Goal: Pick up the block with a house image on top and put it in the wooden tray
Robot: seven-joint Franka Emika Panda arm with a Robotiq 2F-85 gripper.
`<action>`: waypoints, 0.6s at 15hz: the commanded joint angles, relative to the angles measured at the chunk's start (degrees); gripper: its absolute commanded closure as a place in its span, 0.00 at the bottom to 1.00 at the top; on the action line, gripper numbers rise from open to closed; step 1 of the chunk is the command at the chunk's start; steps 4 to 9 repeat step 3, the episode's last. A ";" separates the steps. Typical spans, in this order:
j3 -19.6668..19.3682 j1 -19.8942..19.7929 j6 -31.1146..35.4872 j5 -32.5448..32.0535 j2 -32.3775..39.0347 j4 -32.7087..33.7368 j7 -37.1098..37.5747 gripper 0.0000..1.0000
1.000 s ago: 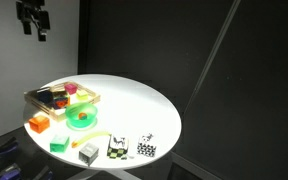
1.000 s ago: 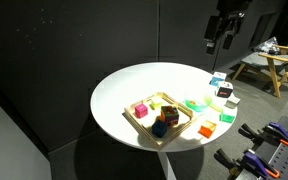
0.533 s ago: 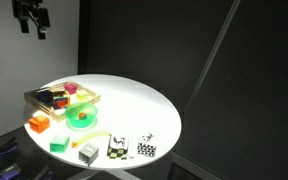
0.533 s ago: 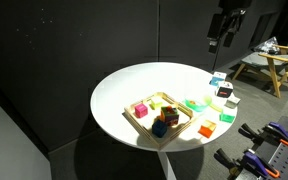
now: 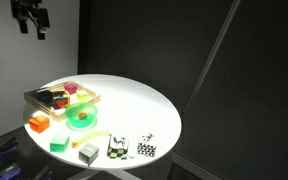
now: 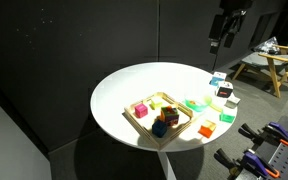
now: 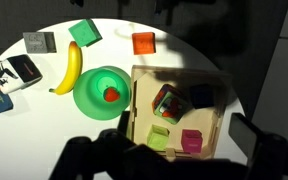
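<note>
The block with a house image on top (image 7: 167,102) has red sides and a green pictured top. It lies inside the wooden tray (image 7: 174,73), tilted, next to a dark blue block, a lime block and a pink block. In both exterior views the tray (image 5: 34,96) (image 6: 136,121) sits near the table's edge. My gripper (image 7: 179,165) hangs high above the table (image 5: 32,22) (image 6: 224,28), far from every block. Its dark fingers are spread wide and hold nothing.
A round green dish (image 7: 96,95) with a small red thing in it stands beside the tray. A banana (image 7: 72,68), an orange block (image 7: 144,43), a green block (image 7: 84,32), a grey block (image 7: 39,42) and patterned cubes (image 7: 22,68) lie near the table's rim.
My gripper has stayed at the same height. Nothing on the table has moved.
</note>
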 commanded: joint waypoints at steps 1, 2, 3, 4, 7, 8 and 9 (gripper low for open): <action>0.19 -0.20 -0.15 0.08 0.01 0.11 -0.07 0.00; 0.19 -0.20 -0.15 0.08 0.01 0.11 -0.07 0.00; 0.19 -0.20 -0.15 0.08 0.01 0.10 -0.08 0.00; 0.19 -0.20 -0.15 0.08 0.01 0.10 -0.08 0.00; 0.19 -0.20 -0.15 0.08 0.01 0.10 -0.08 0.00; 0.19 -0.20 -0.15 0.08 0.01 0.10 -0.08 0.00; 0.19 -0.20 -0.15 0.08 0.01 0.10 -0.08 0.00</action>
